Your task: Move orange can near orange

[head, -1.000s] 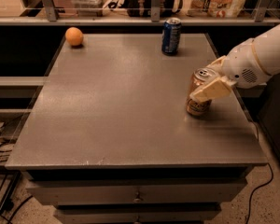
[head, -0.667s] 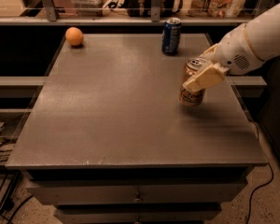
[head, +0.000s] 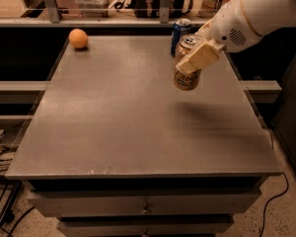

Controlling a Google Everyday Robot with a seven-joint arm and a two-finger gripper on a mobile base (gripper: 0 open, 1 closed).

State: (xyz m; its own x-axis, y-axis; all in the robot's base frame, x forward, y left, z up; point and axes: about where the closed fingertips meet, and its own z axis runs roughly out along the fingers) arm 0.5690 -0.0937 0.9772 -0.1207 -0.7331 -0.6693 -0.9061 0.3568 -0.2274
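Observation:
The orange can [head: 186, 78], copper-orange with a silver top and dark lettering, hangs tilted above the right half of the grey table [head: 113, 112]. My gripper [head: 195, 58] is shut on it, its beige finger lying across the can's upper side, the white arm coming in from the upper right. The can's shadow falls on the table below and to the right. The orange [head: 78, 38], a small round fruit, sits at the table's far left corner, well away from the can.
A dark blue can [head: 179, 32] stands at the table's far edge, right behind the held can. A rail and shelf with clutter run behind the table. Drawers lie under the front edge. Cables lie on the floor at left and right.
The gripper has lifted the orange can off the table and carried it left and toward the far edge, closer to the blue can. The orange and the blue can have not moved.

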